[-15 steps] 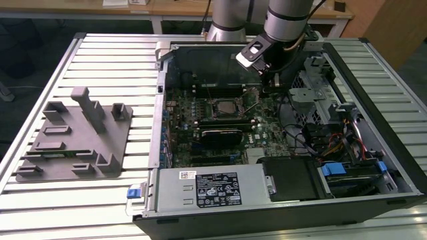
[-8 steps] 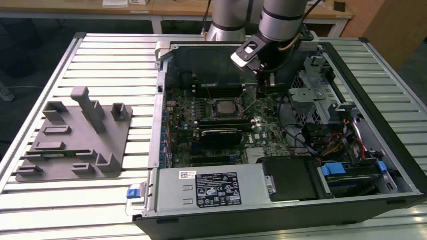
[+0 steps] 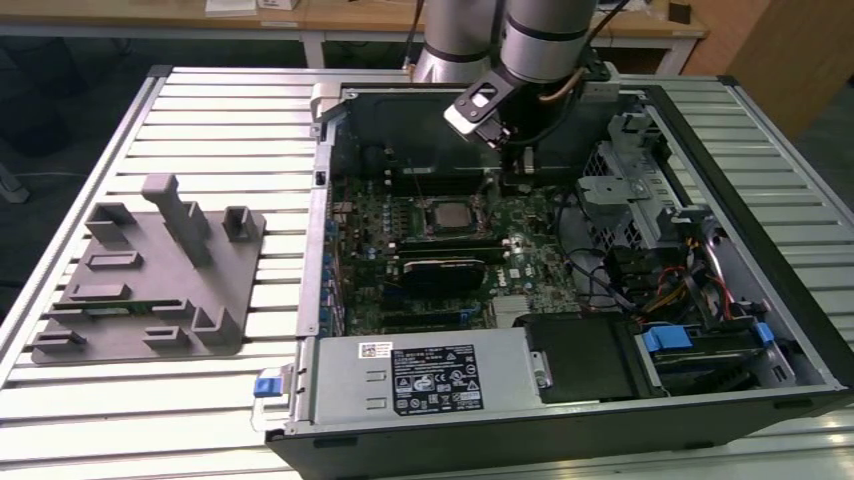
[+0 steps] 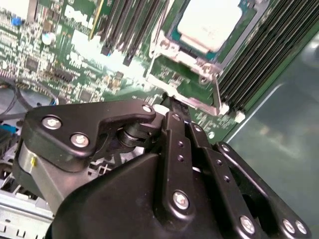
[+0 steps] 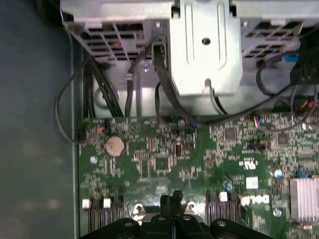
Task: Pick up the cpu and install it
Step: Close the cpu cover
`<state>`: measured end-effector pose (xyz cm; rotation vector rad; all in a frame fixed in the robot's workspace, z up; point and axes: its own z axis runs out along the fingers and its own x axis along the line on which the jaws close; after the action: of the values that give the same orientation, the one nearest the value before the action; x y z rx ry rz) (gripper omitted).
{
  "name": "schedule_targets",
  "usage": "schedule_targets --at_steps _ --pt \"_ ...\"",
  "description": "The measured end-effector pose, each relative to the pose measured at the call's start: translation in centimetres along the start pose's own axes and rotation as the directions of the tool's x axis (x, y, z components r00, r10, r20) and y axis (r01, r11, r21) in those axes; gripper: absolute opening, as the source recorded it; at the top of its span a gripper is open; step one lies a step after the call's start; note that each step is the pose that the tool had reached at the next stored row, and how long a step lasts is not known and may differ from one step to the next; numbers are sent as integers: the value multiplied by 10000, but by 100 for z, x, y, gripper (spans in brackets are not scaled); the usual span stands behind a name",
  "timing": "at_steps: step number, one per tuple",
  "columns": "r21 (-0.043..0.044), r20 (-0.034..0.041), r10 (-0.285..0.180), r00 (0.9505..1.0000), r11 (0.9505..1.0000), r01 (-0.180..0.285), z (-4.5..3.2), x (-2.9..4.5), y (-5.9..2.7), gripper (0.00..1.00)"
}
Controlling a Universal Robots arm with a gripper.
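1. Silver-grey and square, the small flat cpu lies in its socket on the green motherboard, ringed by a bright steel retention frame. In the exterior view we find it mid-board inside the open black computer case on the slatted aluminium tabletop.
2. We see the black claw drawn narrow, its tips together with nothing visible between them. It hangs just beside the frame's edge, not over the chip's lid.
3. We judge that the chip is already placed and that the work is now at the socket's frame or latch.
4. To do this well, we would keep the closed tips on steel only and press straight and gently. We would also stay off the chip's lid and the long black memory slots alongside.
5. We would want the chip lying flat and level within its frame, since a tilt would put the socket's contacts at risk.
6. In the second wrist view the claw's own linkage covers the near part of the frame. We cannot tell whether the tips touch the steel or hover above it, and we cannot make out a latch lever.
7. In the first wrist view the claw is cut off at the picture's edge.
8. In the exterior view the tips are lost against the dark interior, and we cannot tell whether the frame is clamped down.
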<state>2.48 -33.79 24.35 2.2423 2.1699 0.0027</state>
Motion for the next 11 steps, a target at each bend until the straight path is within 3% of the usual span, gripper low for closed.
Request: schedule_targets --at_steps 8,11 --pt "0 -1 0 10000 10000 0 0 -6 -204 11" --pt "0 0 0 10000 10000 0 -1 -7 -236 11"
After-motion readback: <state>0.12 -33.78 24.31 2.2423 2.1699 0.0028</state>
